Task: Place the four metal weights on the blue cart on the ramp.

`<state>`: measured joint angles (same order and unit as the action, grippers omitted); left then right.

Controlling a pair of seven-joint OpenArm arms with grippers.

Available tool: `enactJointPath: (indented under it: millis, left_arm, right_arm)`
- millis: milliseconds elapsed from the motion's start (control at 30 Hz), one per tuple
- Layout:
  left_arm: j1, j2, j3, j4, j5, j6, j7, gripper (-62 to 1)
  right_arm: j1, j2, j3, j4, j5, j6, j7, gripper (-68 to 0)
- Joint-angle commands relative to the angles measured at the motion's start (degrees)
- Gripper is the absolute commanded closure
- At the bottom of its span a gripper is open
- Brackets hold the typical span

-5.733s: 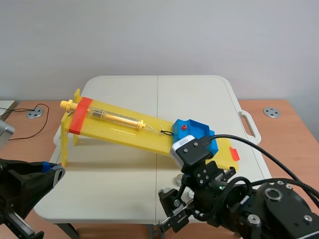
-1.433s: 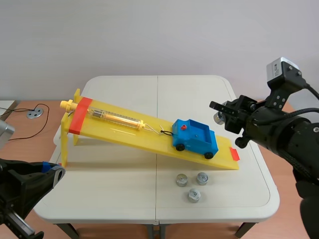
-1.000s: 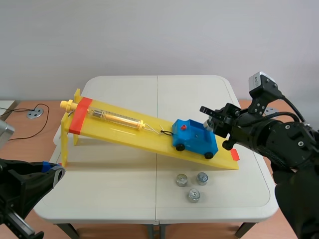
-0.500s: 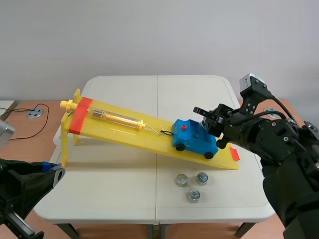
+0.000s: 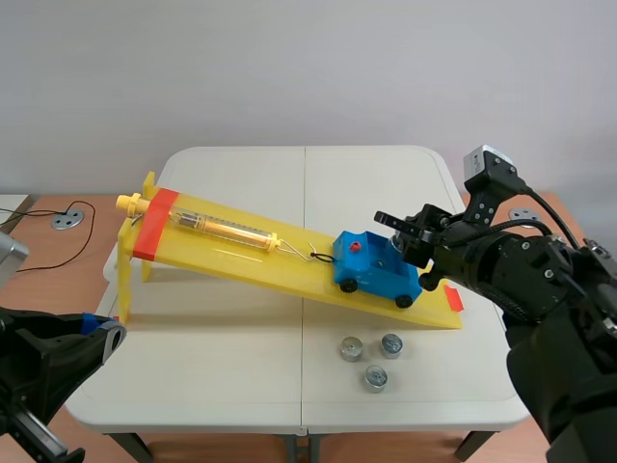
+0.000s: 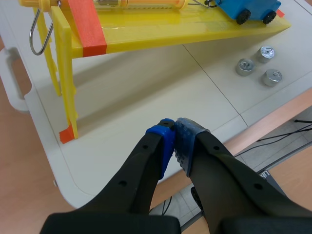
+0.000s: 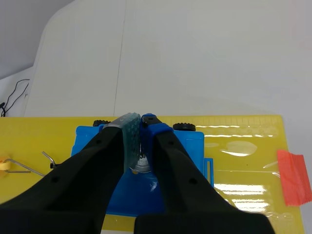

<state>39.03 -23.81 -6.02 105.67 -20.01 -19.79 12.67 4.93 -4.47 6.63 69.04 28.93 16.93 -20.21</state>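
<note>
- From the right wrist camera I see the right pincer [image 7: 141, 130] pinching a weight [image 7: 142, 165]. Only a small silver patch of it shows low in the narrow gap between the fingers, and they cover the rest.
- The blue bed of the cart [image 7: 196, 146] lies directly under the pincer and spreads out to both sides of its fingers. I cannot tell whether the weight touches the bed.
- In my scene view the fingertips blend into the black arm, and the held weight shows there only as a small silver patch.
- The cart is blue with black wheels and stands at the low end of the yellow ramp [image 5: 241, 253].
- Three loose weights [image 5: 390, 344] lie close together on the table [image 5: 241, 174], well apart from the right pincer. They are short silver cylinders, each with a small knob on top.
- The left pincer [image 6: 173, 141] is pressed together on nothing, its blue pads meeting over the table's near edge.
- The loose weights sit ahead of the left pincer and off to its right. In that view the cart is cut off at the frame edge.
</note>
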Motion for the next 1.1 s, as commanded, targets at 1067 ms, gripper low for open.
enactJointPath:
  millis: [1067]
  left_arm:
    - [-1.14,0.28,-0.85,3.76,-4.24,-1.4,-5.27,-3.8]
  right_arm:
    - [7.41,-0.09,3.85,4.13,0.68,9.46,11.41,-26.4]
